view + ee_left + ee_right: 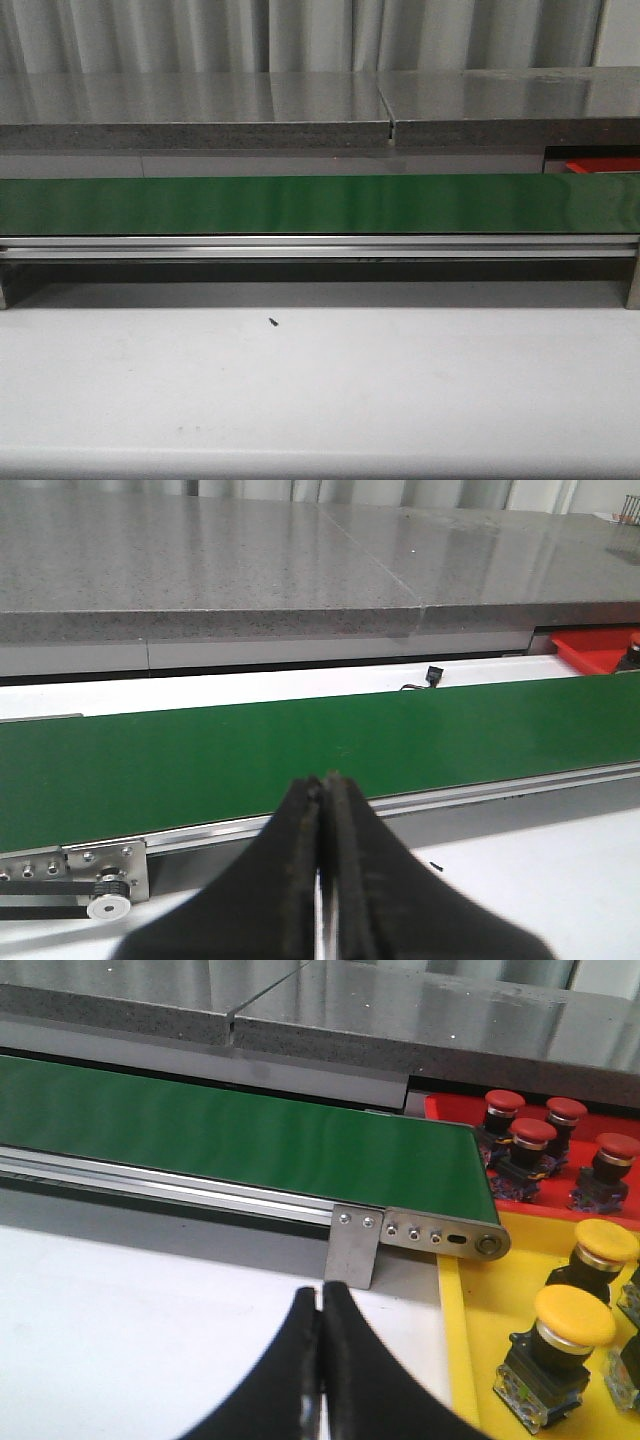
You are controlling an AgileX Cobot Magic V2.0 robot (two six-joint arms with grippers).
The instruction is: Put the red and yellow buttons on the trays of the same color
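We judge this as a waiting step: the green conveyor belt is bare along its whole visible length, no button riding on it. Left gripper pressed together, holding nothing, held up short of the belt. Right gripper also pressed together and empty, over the white table just short of the belt's right end.

Task things sit at the right end of the belt. The red tray is on the far side and holds four red buttons. The yellow tray is nearer and holds yellow buttons; at least two show whole, more are cut off at the frame edge. All visible buttons are already on matching colour.

Next move, as we read it: when a button appears on the belt, a gripper must spread, come down over it, pinch it and carry it right to the matching tray.

Surface: white table with a small dark speck; grey stone counter behind the belt, pale curtain beyond that.
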